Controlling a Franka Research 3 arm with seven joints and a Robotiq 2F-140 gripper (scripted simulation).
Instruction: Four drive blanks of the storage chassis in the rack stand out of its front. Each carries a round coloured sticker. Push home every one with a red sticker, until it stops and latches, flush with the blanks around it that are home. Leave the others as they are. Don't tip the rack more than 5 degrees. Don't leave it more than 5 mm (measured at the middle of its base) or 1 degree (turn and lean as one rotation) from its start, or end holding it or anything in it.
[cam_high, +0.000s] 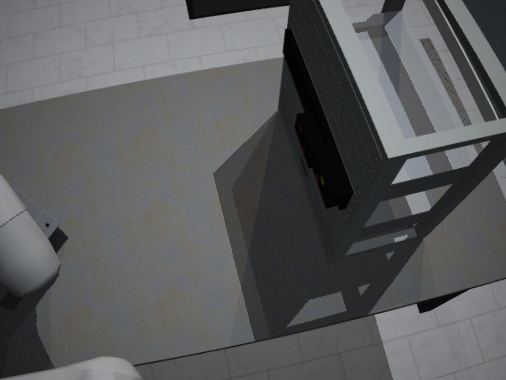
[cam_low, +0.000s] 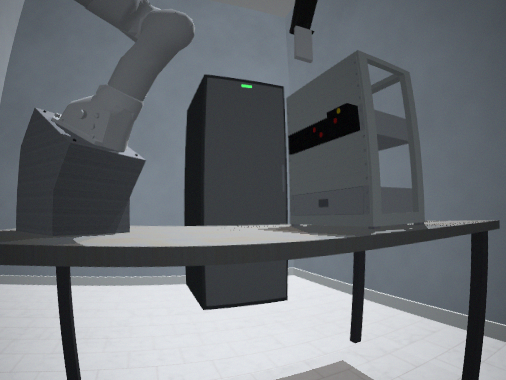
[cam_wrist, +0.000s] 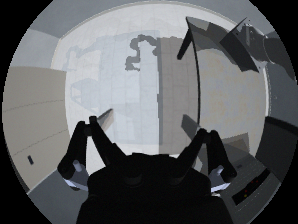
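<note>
The rack (cam_high: 375, 100) (cam_low: 325, 170) (cam_wrist: 240, 170) stands upright on the table. Its black storage chassis (cam_low: 300, 144) (cam_wrist: 252, 186) spans the front. Near one end, dark blanks stand out. Three red stickers show: one red sticker (cam_high: 299, 128) (cam_low: 314, 130), another red sticker (cam_high: 303, 149) (cam_low: 321, 134) and a third red sticker (cam_high: 316, 178) (cam_low: 335, 120). A yellow sticker (cam_high: 321, 181) (cam_low: 338, 111) sits close to the third. How far each blank protrudes is too dark to tell. My gripper (cam_wrist: 148, 118) is open and empty, away from the chassis; the exterior view shows part of it high up.
The table (cam_high: 125, 200) (cam_low: 200, 256) carries the rack and the arm's base (cam_low: 85, 185). A tall dark cabinet (cam_low: 245, 160) with a green light stands behind the table. The rack has an open frame with posts and shelves behind its front. A drawer-like panel (cam_low: 345, 201) lies low on its front.
</note>
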